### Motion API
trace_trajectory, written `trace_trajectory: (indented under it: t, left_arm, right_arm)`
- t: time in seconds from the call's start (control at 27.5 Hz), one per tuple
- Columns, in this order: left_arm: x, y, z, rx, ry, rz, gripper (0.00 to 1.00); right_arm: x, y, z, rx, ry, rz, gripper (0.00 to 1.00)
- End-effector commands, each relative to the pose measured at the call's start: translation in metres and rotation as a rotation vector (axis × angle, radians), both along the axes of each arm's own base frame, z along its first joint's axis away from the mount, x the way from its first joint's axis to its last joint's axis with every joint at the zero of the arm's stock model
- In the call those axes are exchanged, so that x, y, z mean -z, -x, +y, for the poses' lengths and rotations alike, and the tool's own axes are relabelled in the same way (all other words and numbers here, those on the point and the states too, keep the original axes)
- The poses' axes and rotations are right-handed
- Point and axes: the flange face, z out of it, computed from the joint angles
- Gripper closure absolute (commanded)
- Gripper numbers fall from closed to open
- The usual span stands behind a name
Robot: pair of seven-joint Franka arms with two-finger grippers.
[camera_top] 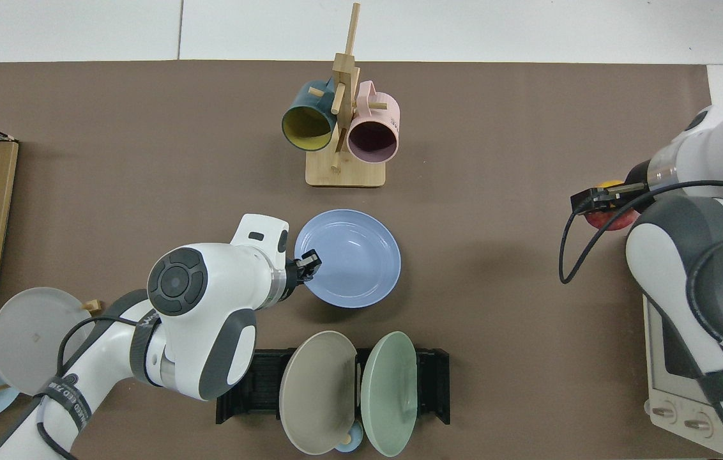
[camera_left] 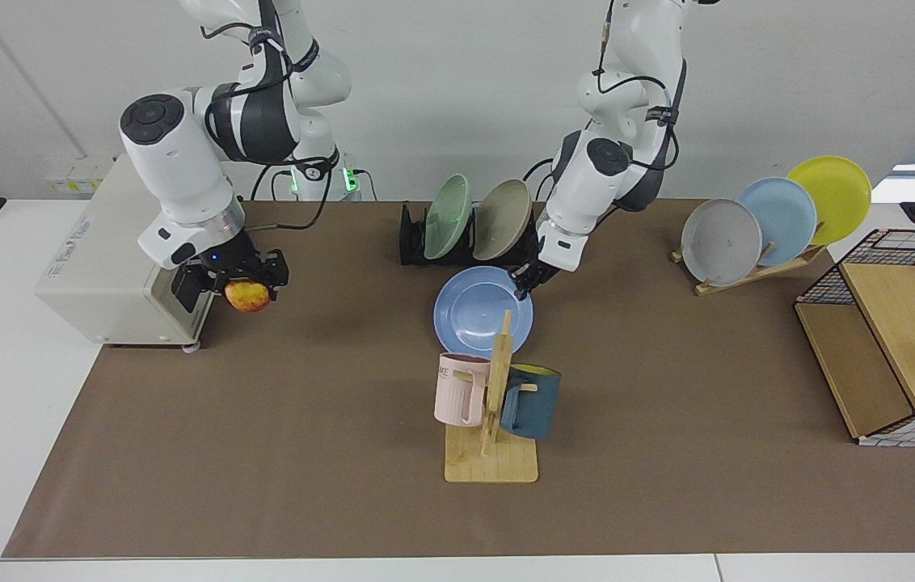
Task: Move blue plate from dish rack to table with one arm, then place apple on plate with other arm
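Observation:
The blue plate (camera_left: 474,311) (camera_top: 352,259) lies nearly flat, low over the brown mat of the table (camera_left: 304,453), between the black dish rack (camera_left: 411,241) (camera_top: 250,383) and the mug tree. My left gripper (camera_left: 524,283) (camera_top: 308,264) is shut on the plate's rim on the side away from the right arm. I cannot tell whether the plate touches the mat. My right gripper (camera_left: 243,284) (camera_top: 604,201) hangs above the mat beside a white box, shut on the red-and-yellow apple (camera_left: 246,297) (camera_top: 605,219).
A wooden mug tree (camera_left: 492,420) (camera_top: 343,134) with a pink and a teal mug stands just in front of the plate. Green (camera_left: 447,217) and beige (camera_left: 502,218) plates stand in the rack. A wooden plate stand (camera_left: 756,271), a wire-and-wood shelf (camera_left: 886,347) and the white box (camera_left: 102,259) line the sides.

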Motion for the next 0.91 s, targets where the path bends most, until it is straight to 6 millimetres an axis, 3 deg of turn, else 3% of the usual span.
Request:
trace_trajectory:
  t: [0.0, 0.11, 0.25, 0.44, 0.51, 0.69, 0.76, 0.87]
  left_arm:
    - [0.011, 0.011, -0.003, 0.042, -0.036, -0.030, 1.00]
    - [0.011, 0.011, -0.003, 0.049, -0.038, -0.034, 0.96]
    - [0.011, 0.012, -0.004, 0.060, -0.039, -0.037, 0.51]
    - [0.011, 0.011, -0.003, 0.057, -0.038, -0.035, 0.20]
    - [0.010, 0.009, -0.002, 0.055, -0.040, -0.035, 0.03]
    - [0.001, -0.001, 0.006, 0.120, -0.133, -0.037, 0.00]
    - [-0.013, -0.007, 0.006, 0.145, -0.169, -0.014, 0.00]
    - [-0.034, -0.022, 0.016, 0.156, -0.207, 0.011, 0.00]
  right_arm:
    - [-0.001, 0.003, 0.005, -0.001, 0.008, 0.009, 1.00]
    - [0.001, 0.004, 0.011, 0.014, 0.009, 0.012, 1.00]
    - [0.001, 0.005, 0.023, 0.027, 0.007, 0.012, 1.00]
    - [0.005, 0.006, 0.039, 0.030, 0.007, 0.012, 1.00]
    - [0.008, 0.006, 0.048, 0.035, 0.007, 0.013, 1.00]
    - [0.016, 0.010, 0.084, 0.053, 0.003, 0.009, 1.00]
    - [0.023, 0.011, 0.103, 0.053, 0.005, 0.012, 1.00]
    - [0.027, 0.009, 0.117, 0.067, -0.001, -0.010, 1.00]
